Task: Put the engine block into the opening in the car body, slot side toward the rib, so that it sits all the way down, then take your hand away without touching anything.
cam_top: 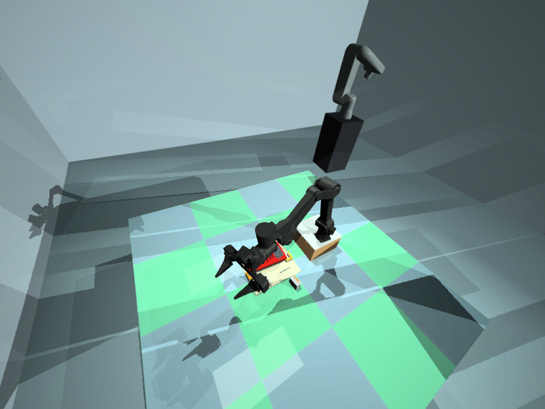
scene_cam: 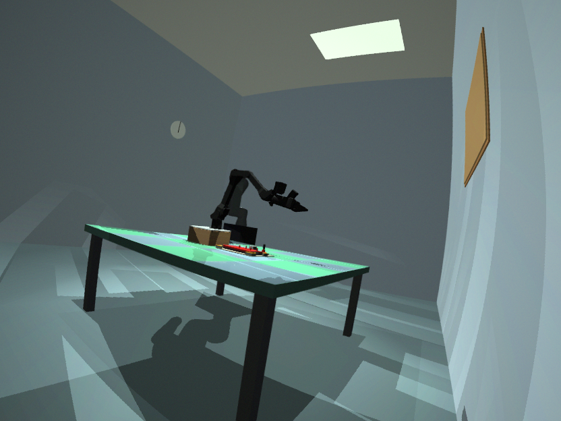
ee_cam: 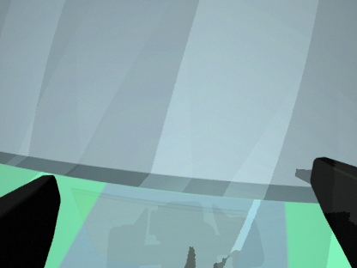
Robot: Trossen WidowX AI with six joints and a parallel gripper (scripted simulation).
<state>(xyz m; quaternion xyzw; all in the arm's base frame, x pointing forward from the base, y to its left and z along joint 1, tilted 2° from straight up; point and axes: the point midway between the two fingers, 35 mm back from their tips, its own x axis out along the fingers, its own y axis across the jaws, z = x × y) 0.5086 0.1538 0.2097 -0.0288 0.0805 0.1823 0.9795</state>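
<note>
Red, the car body (cam_top: 272,260) (scene_cam: 237,248) lies at eight o'clock from the arm's pedestal (cam_top: 324,251) (scene_cam: 208,235) in the top view, the raised gripper (cam_top: 225,287) (scene_cam: 304,209) (ee_cam: 188,181) released and empty.

Two arms (cam_top: 299,216) (scene_cam: 260,186), four bench legs (scene_cam: 255,353) (one mostly tucked away), one wall clock (scene_cam: 178,129), one ceiling light (scene_cam: 360,39).

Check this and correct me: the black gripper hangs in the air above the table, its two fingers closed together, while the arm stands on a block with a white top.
The fingers are wrong: the wrist view shows the two fingers of the black gripper spread wide apart, nothing between them. The rest stands.
</note>
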